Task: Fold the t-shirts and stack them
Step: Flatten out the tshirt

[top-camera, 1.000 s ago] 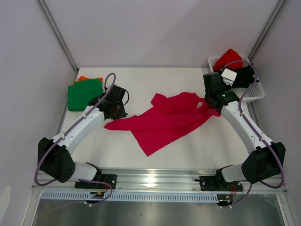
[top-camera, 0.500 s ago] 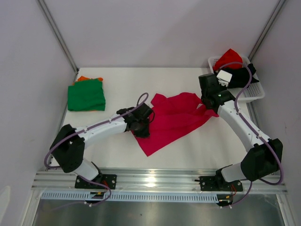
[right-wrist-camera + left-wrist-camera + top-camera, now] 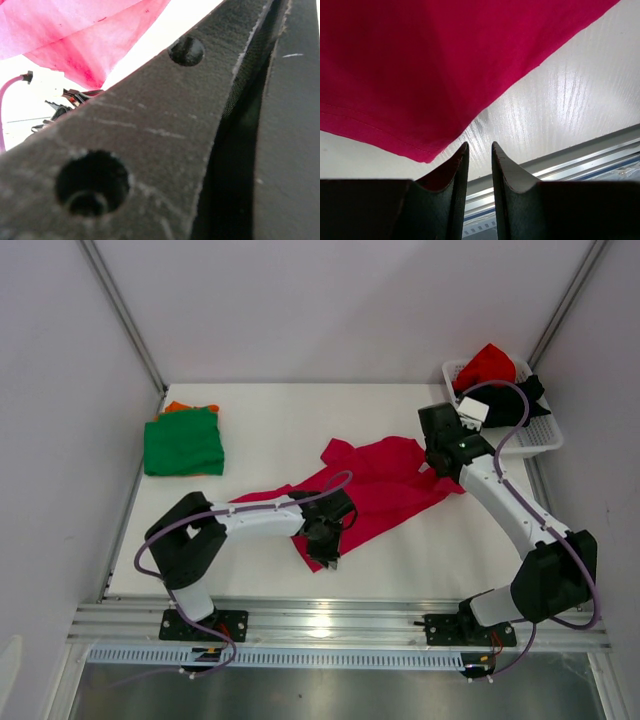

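Top external: magenta-pink t-shirt lies spread, a bit rumpled, mid-surface between the arms. Soft, light, limp cloth that will likely sag and drag, so take it at hem corners, not mid-panel. Left arm is stretched low across to the right, with the left gripper at the shirt's near corner. Right gripper is at its right edge. Green t-shirt sits folded far left, orange t-shirt peeking out behind.

Left wrist: fingers a narrow slit apart, nothing between, hem corner just beside.

Right wrist: fingers fill the view; cannot tell whether they hold cloth.
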`<state>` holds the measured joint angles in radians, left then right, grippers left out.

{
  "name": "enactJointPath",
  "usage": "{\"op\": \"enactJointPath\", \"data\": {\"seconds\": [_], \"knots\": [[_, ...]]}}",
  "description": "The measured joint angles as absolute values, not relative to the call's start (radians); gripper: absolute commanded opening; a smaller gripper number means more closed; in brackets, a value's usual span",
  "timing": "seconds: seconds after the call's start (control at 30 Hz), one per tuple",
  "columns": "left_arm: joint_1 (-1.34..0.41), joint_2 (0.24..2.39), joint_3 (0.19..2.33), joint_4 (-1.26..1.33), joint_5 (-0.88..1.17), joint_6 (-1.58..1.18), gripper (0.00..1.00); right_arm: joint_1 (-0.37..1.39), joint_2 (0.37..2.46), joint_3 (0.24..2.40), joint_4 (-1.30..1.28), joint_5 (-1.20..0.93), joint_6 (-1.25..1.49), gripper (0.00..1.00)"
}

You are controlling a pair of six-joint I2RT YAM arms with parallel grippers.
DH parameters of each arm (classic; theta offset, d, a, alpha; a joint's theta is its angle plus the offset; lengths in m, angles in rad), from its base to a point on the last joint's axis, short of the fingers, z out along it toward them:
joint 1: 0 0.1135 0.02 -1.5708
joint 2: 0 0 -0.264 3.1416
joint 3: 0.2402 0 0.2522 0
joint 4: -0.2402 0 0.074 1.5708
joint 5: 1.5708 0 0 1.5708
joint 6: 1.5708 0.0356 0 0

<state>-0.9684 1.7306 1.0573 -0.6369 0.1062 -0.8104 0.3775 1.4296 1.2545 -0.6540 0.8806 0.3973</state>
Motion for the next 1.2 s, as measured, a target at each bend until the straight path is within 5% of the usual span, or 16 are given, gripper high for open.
{"op": "enactJointPath", "data": {"seconds": [0.4,0.77,1.2], "knots": [[-0.968,1.729,1.080,-0.658,0.087,-0.820,0.27,0.377,1.430,1.245,-0.660,0.881,0.399,0.00],[-0.968,1.728,1.194,-0.826,-0.183,-0.820,0.28,0.379,1.431,1.245,-0.660,0.880,0.400,0.00],[-0.967,1.859,1.208,-0.797,-0.163,-0.822,0.28,0.383,1.415,1.218,-0.660,0.881,0.400,0.00]]}}
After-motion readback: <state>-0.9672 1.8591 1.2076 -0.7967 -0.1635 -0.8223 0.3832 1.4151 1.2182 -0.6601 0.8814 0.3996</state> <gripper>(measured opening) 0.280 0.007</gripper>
